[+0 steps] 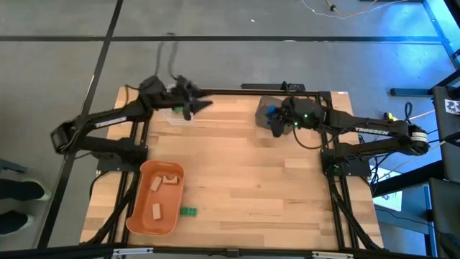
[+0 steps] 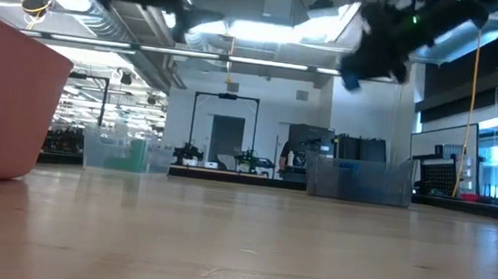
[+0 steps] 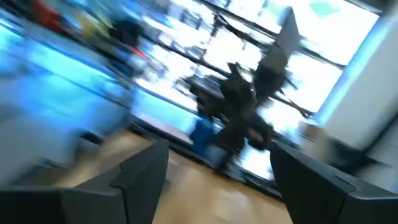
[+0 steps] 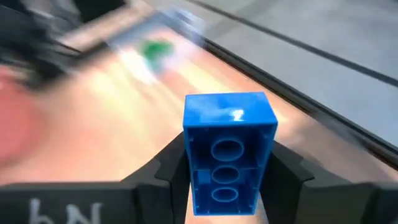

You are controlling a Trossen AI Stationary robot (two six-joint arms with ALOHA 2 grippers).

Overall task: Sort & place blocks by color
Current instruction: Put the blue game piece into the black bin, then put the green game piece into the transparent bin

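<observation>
Counted in the high view: three tan blocks [image 1: 162, 188] inside the orange tub [image 1: 141, 216] at the table's [image 1: 244, 180] near left, and one green block [image 1: 188, 211] on the table just beside the tub's right rim. A clear bin [image 1: 175, 111] at the far left edge shows green inside; how many pieces cannot be told. A grey bin [image 1: 264, 108] sits at the far edge right of centre. One blue block [image 4: 229, 149] is clamped in the right tool [image 4: 230, 168], which hangs over the grey bin. In the right wrist view the block's long axis runs straight out from between the fingers, hollow underside facing the camera, three round tubes in a row; fingers [image 4: 171, 165] press its two long sides. The left tool [image 1: 192, 102] hovers over the clear bin at the far left edge, fingers [image 3: 146, 171] spread wide, nothing between them. The low view shows both arms raised above the table, the green block at the picture's left edge beside the tub.
</observation>
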